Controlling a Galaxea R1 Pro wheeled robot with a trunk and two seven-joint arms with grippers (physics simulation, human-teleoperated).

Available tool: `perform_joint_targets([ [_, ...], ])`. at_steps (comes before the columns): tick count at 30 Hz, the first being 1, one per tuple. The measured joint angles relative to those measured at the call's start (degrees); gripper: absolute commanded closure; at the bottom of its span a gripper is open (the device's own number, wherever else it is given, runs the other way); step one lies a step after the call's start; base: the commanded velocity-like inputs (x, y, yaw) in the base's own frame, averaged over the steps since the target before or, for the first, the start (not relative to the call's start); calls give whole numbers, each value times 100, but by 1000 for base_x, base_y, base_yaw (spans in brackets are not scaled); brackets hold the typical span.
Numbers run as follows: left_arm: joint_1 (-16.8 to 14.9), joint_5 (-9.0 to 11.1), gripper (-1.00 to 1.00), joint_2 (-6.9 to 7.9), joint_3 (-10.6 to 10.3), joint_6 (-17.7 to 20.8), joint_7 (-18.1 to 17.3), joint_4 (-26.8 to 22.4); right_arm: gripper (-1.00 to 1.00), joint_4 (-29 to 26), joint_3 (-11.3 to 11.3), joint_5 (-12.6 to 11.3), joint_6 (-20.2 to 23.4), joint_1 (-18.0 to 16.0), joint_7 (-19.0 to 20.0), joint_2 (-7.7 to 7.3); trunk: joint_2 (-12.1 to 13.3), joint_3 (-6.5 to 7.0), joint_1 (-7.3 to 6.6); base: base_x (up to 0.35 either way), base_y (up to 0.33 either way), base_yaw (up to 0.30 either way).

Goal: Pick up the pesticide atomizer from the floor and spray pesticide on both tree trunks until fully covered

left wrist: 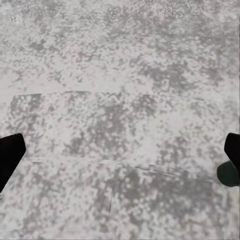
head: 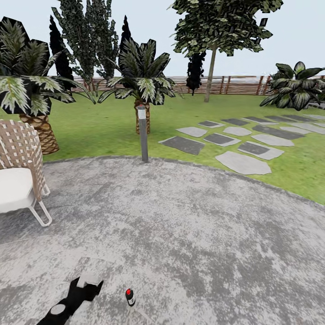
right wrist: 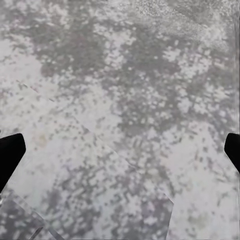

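Head view: small dark pesticide atomizer [head: 130,297] with red top stands upright on grey speckled paved floor [head: 189,234], near bottom edge. Left gripper [head: 83,289] low at bottom left, just beside bottle, not touching. Wicker chair [head: 20,169] with white seat at left. Grey post [head: 143,133] at floor edge. Green lawn [head: 104,126] behind, stepping stones [head: 243,162] on right, palm [head: 142,81] behind post, tall tree [head: 212,54] far back by wooden fence [head: 243,85].

Left wrist view: black fingertips [left wrist: 10,155] at both edges, spread wide, holding nothing; dark round thing [left wrist: 228,174] beside one tip, maybe bottle, cannot tell.

Right wrist view: right gripper [right wrist: 120,150] fingertips wide apart, holding nothing, over grey floor.
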Motion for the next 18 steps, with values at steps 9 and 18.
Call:
perform_joint_targets([
  [9, -388, -54, -100, -34, -17, 21, -254, 62, -100, -1028, -8, 9, 60, -686, -288, -9, 0, 0, 0, 0, 0, 0],
  [18, -355, -119, -100, 4, -8, 25, -259, 76, -100, -1377, 14, 7, 83, -1162, -664, 3, 0, -1, 0, 0, 0, 0],
])
